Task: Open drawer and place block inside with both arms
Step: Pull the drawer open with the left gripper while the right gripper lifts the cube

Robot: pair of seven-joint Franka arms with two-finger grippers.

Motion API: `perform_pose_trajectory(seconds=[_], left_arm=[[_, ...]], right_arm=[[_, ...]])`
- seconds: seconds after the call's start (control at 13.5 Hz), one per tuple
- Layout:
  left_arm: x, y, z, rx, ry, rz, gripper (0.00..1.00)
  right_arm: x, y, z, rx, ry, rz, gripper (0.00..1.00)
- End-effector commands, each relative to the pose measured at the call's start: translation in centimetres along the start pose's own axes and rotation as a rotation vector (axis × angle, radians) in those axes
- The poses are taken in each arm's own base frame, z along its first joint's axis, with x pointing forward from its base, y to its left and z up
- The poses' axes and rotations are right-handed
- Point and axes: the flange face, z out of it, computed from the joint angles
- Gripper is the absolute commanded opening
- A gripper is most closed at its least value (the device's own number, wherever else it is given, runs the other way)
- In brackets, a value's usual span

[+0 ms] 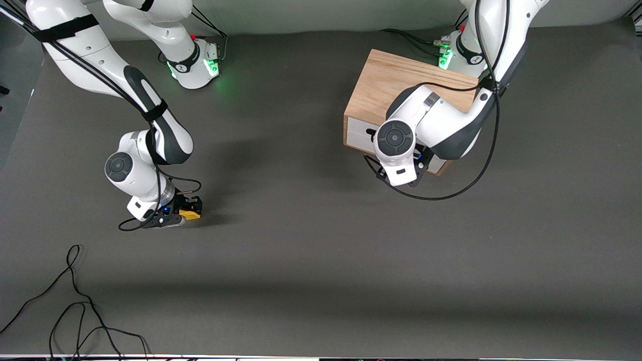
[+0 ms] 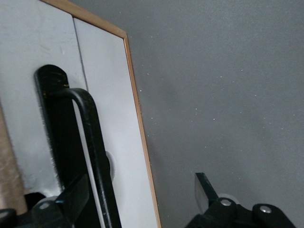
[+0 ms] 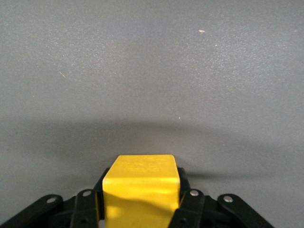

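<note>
block: small yellow cube [image 1: 191, 214], lower left of the front frame, clamped between the fingers of the right claw [image 1: 186, 210] down at the dark surface [image 1: 321, 260]; the right wrist view shows the fingers [image 3: 190, 202] pressed against both its sides.
right arm: low over the surface at its own end, well apart from the wooden box.
drawer: white front panel [image 1: 357, 134] looks flush with the oak box [image 1: 386, 85], upper right of centre in the front frame; judged not yet pulled out.
drawer contents: cannot tell, interior hidden.
handle: black bar [image 2: 92, 142] on the white front, seen close in the left wrist view.
left claw: [image 2: 140, 199] apart, one finger [image 2: 71, 194] by the handle, the other [image 2: 204, 190] out past the box edge over bare surface; nothing held.
risk 1: handle sits near one finger rather than midway, so closing may clip the bar's edge or miss it and slide off.
risk 2: a pull off the drawer's line could drag or twist the whole box instead of sliding the tray.
risk 3: grip on the block looks shallow from the wrist view, so it may tip or slip during the lift or carry.
risk 4: both arms converging at the box may crowd each other.
</note>
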Motion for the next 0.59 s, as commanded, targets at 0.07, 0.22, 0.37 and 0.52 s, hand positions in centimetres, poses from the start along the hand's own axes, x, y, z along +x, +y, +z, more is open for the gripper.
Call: perform_pose_trajectory(seconds=[0.07, 0.22, 0.37, 0.52], left_arm=[[0.0, 0.6, 0.5, -0.015, 0.028, -0.005, 1.00], [0.0, 0.8, 0.1, -0.028, 0.026, -0.009, 1.00], [0.1, 1.1, 0.1, -0.032, 0.022, -0.012, 1.00], [0.2, 1.8, -0.1, -0.038, 0.011, -0.014, 1.00]], right_arm=[[1.3, -0.7, -3.1, -0.002, 0.040, -0.022, 0.00], [2.2, -1.1, -7.2, -0.003, 0.021, -0.023, 0.00], [3.1, -1.1, -12.6, -0.009, -0.007, -0.020, 0.00], [3.7, -1.4, -18.5, -0.014, -0.056, -0.036, 0.00]])
